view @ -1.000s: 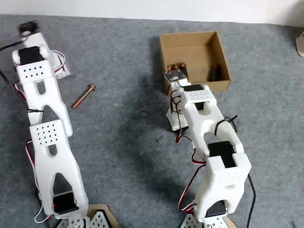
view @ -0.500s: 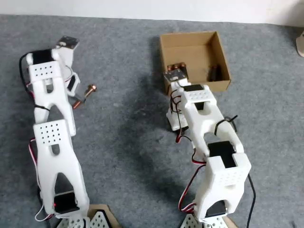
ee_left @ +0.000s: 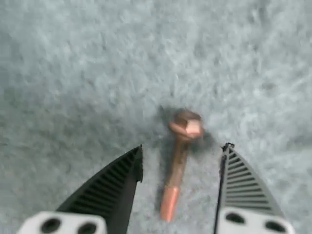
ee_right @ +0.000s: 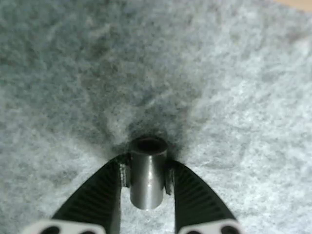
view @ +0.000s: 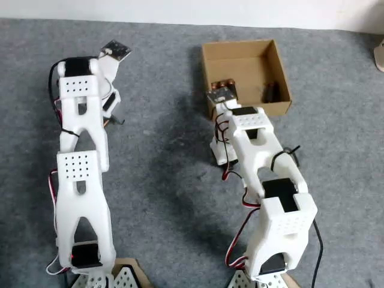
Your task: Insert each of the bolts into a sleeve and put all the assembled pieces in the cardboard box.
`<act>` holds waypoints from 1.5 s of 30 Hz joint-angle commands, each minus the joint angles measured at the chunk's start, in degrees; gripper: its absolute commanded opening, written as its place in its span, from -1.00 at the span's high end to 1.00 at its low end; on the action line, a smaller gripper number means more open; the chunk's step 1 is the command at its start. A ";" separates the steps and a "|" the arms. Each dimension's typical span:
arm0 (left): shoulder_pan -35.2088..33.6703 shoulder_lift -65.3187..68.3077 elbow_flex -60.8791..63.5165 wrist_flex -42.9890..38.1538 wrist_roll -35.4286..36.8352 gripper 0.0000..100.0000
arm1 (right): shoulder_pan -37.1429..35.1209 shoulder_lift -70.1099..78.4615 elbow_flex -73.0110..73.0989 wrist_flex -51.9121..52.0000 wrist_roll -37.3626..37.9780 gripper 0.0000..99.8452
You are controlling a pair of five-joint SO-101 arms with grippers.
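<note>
Robotics lab bench: grey felt mat [view: 168,198], white plastic arm [view: 81,180], exposed servo wiring [view: 233,255]

Grey felt table cover [view: 162,180] (white wall [view: 180,9] behind)

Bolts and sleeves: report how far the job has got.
Done: the cardboard box already holds dark pieces, which look assembled, though I cannot confirm it. In hand: the right gripper is shut on an upright sleeve, and the left gripper is open, straddling a copper bolt lying on the carpet. Left: grasp that bolt, push it into the sleeve, and box the pair.
</note>
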 commanded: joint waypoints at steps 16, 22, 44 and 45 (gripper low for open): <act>1.19 -4.00 8.48 -5.45 0.09 1.00 | 0.92 2.68 -0.31 -2.86 0.70 0.99; 3.21 -5.14 6.81 0.35 0.18 0.98 | 1.89 2.33 -0.13 -3.21 0.44 0.99; 6.64 -21.14 -2.33 4.57 48.88 0.99 | 0.40 -36.35 38.64 -35.91 -2.55 0.99; 7.78 -21.32 -2.33 4.57 50.11 0.99 | 0.48 -36.88 39.16 -37.67 -2.55 0.99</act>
